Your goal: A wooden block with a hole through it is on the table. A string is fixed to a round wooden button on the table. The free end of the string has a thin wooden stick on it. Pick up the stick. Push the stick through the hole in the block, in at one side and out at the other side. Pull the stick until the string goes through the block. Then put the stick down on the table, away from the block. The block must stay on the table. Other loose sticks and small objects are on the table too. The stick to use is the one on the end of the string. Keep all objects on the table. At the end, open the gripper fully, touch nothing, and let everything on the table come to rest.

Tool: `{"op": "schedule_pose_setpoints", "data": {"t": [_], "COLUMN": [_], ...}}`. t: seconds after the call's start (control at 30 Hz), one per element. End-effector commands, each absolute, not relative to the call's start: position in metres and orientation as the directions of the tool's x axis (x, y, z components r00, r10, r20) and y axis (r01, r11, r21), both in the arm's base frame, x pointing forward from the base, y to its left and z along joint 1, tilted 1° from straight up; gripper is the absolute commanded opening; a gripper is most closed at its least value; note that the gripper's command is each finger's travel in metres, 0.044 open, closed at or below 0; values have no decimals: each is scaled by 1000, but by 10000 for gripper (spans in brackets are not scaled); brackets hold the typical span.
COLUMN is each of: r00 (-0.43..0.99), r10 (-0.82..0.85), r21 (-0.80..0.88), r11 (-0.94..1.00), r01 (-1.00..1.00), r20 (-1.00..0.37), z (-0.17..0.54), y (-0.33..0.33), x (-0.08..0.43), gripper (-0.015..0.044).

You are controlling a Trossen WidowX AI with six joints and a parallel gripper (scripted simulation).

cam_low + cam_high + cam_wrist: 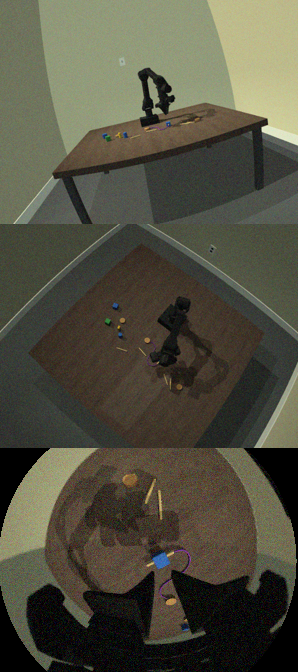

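The blue block (168,124) (161,560) stands on the table, hidden by the arm in the top view. The stick (150,565) (157,363) lies through it, one end showing at each side in the wrist view. The purple string (155,348) (160,129) (190,559) joins the stick's right-hand end there and curves back to the round button (147,340) (147,129) (171,601). No string shows at the other side. My gripper (166,113) (162,573) is partly open and empty, pointing down above the table near the block.
Two loose sticks (165,379) (170,383) lie beside another wooden disc (179,387). Two more sticks (142,351) (121,349) lie left of the arm. Farther left are a green cube (107,321), blue pieces (115,306) (120,335), a yellow piece (119,327) and a disc (122,320).
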State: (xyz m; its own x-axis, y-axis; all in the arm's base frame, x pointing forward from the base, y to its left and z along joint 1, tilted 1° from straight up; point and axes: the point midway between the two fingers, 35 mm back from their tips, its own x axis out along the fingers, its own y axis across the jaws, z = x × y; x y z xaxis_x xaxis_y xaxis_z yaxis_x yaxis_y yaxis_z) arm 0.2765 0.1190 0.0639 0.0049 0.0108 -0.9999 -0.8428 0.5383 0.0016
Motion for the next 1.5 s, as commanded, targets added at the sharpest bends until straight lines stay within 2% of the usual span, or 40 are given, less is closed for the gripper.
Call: {"op": "schedule_pose_setpoints", "data": {"t": [0.0, 0.23, 1.47], "r00": [10, 8, 8], "r10": [16, 15, 15], "r21": [14, 16, 16], "r11": [983, 992, 991], "r01": [-182, 126, 129], "r20": [-1000, -1000, -1000], "z": [64, 63, 39], "y": [119, 119, 121], "x": [258, 254, 256], "gripper": [124, 124, 124]}}
